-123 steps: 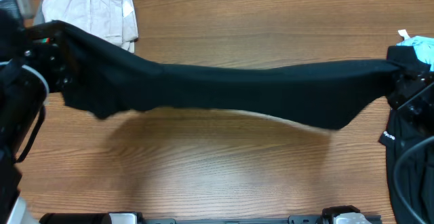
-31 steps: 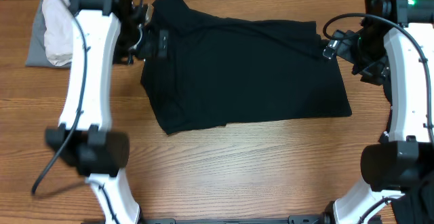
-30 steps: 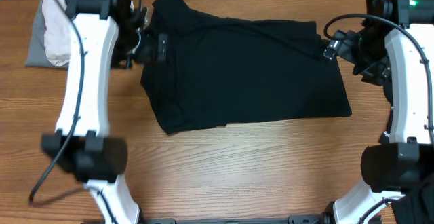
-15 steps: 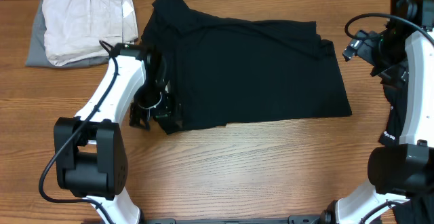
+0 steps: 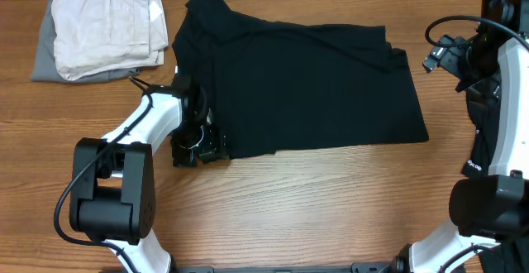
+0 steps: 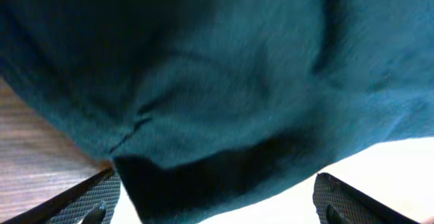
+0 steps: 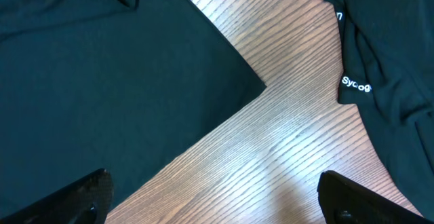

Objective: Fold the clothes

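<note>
A black short-sleeved T-shirt [image 5: 306,83] lies spread flat across the middle of the wooden table [image 5: 289,207]. My left gripper [image 5: 197,147] sits low at the shirt's near-left corner. In the left wrist view the dark fabric [image 6: 224,81] fills the frame, and its corner reaches down between the wide-apart fingers of the left gripper [image 6: 217,210], which is open. My right gripper [image 5: 436,58] hovers off the shirt's right edge. In its wrist view the right gripper [image 7: 217,200] is open over bare wood, with the shirt's near-right corner [image 7: 135,81] below.
A folded cream garment [image 5: 107,25] lies on a grey one [image 5: 41,62] at the back left. Another black garment with white lettering [image 7: 380,61] is heaped at the right edge of the table [image 5: 478,153], under the right arm.
My left gripper has come down from holding the shirt in the air to its near-left corner. My right gripper has come down, off the shirt's right edge. The shirt has been laid flat on the table.
</note>
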`<action>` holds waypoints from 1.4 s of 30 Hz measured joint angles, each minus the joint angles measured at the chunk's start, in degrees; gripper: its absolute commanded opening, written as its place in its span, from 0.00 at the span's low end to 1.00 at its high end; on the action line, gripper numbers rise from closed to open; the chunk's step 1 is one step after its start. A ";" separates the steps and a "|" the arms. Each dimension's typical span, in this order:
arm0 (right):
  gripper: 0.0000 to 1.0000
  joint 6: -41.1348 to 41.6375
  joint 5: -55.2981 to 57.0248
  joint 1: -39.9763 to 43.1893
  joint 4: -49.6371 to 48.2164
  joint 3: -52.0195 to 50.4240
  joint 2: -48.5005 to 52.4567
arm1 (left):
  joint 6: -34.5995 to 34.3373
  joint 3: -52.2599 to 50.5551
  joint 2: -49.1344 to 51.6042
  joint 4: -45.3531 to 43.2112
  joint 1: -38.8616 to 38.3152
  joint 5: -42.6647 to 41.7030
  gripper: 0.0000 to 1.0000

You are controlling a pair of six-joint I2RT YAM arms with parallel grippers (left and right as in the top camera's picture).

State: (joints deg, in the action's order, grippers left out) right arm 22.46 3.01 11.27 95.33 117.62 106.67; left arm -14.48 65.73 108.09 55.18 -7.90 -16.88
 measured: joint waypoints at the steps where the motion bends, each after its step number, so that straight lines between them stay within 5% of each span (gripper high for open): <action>1: 1.00 -0.04 0.00 0.00 0.04 0.00 0.00 | -0.22 0.00 -0.11 -0.76 0.00 -0.11 0.93; 4: 1.00 -0.02 0.02 0.00 0.02 0.00 0.00 | -0.46 0.00 -0.42 -3.13 0.00 -0.31 0.89; 7: 1.00 0.00 0.02 0.00 0.00 0.00 0.00 | -0.70 -0.02 -0.44 -3.74 0.00 -0.31 0.74; 14: 1.00 0.00 0.00 0.02 -0.24 0.00 0.00 | -0.35 -0.20 -0.42 -3.87 0.00 -1.46 0.04; 21: 1.00 -0.02 -0.02 0.00 -2.14 -0.33 -0.02 | -0.31 0.96 -0.39 2.01 0.00 -4.17 0.04; 29: 1.00 -0.04 -0.20 0.02 -8.15 -9.84 -0.22 | -0.13 19.21 -0.20 13.94 0.00 -4.35 0.04; 42: 1.00 0.00 -4.31 0.00 -18.80 -27.56 -0.33 | -0.09 24.48 2.36 4.90 0.00 -0.79 0.04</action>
State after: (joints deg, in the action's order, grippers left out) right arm 22.46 -1.30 11.27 76.53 90.06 106.34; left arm -14.57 90.21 110.45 60.07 -7.90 -17.67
